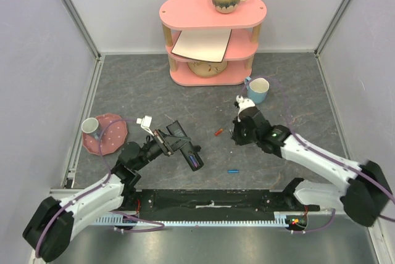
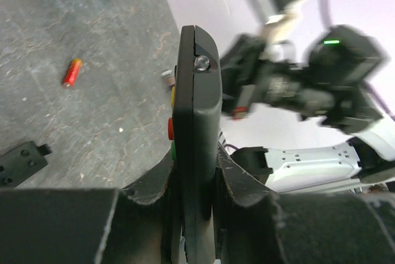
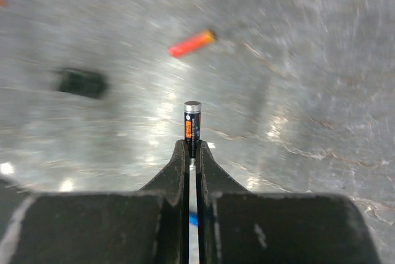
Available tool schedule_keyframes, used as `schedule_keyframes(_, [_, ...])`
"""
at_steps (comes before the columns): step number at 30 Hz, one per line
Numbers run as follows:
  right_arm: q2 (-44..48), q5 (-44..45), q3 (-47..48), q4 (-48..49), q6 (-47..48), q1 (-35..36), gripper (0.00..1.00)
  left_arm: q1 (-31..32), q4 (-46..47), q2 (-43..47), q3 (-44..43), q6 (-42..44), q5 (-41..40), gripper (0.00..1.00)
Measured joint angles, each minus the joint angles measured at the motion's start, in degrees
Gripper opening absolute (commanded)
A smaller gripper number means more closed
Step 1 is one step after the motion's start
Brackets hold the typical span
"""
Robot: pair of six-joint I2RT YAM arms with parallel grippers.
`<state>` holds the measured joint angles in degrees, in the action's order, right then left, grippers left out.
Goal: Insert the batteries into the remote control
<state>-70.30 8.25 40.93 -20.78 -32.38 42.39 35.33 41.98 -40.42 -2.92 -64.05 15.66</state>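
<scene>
Remote control (image 2: 196, 122) clamped edge-on in left end effector (image 2: 194, 181), raised off surface (image 1: 154, 91). Right end effector (image 3: 192, 153) pinched tight on one battery (image 3: 192, 122) that sticks out past its tips. Blue mug (image 1: 258, 89) near it, contents unclear. Cup (image 1: 91, 127) stands on pink plate (image 1: 114, 137) by left wall. Open surface up to pink shelf (image 1: 213, 17).

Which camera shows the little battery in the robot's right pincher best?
The right wrist camera: the battery stands sharp, pinched in the right gripper. From the top camera the gripper hides it; the left wrist camera is too blurry there.
</scene>
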Motion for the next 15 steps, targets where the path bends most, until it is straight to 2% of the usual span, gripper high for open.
schedule_keyframes(3, [7.19,-3.34,6.29,-3.91,-0.11,1.33,0.0,-0.02,2.49,-5.68,0.0,-0.02,0.09,0.02])
schedule_keyframes(5, [7.76,-5.33,13.88,-6.86,1.01,2.78,0.0,-0.02,4.72,-9.62,0.0,-0.04,0.44,0.02])
schedule_keyframes(10, [5.55,-8.87,26.34,-13.57,4.35,7.43,0.0,0.0,13.11,-18.62,0.0,-0.85,1.4,0.02])
schedule_keyframes(15, [-1.6,-11.61,30.49,-19.96,6.38,13.94,0.0,-0.02,20.68,-23.96,0.0,-2.64,1.88,0.02])
